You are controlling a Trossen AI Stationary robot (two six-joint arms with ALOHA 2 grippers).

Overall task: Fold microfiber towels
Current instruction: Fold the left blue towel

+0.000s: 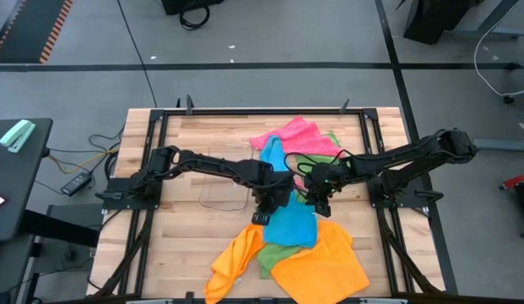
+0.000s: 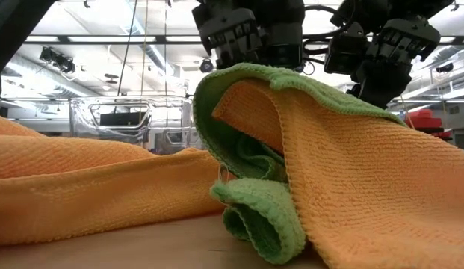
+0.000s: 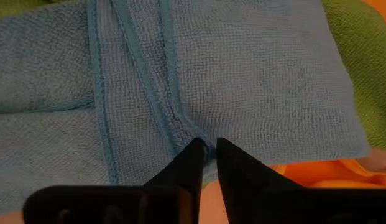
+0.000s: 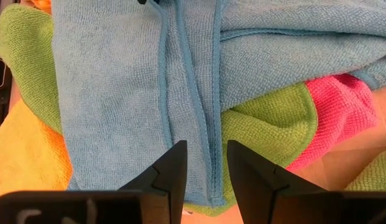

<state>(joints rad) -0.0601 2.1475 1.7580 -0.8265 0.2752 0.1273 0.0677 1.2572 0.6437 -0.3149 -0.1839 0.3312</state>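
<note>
blue towel (image 3: 255, 81): nubby matt cloth | table (image 1: 194, 228): pale smooth wood planks

I see bright, even light from ceiling strip lamps (image 2: 60, 39) in the low view; glare there. Cloth nearest that camera is soft. Wrist views sharp, shadows faint.

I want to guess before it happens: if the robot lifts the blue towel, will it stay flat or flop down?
Probably flop. The blue towel already lies in soft folds and drapes over the green towel, so it looks limp. It also seems light and thin. Its fuzzy weave should grip the left gripper, not slip.
</note>
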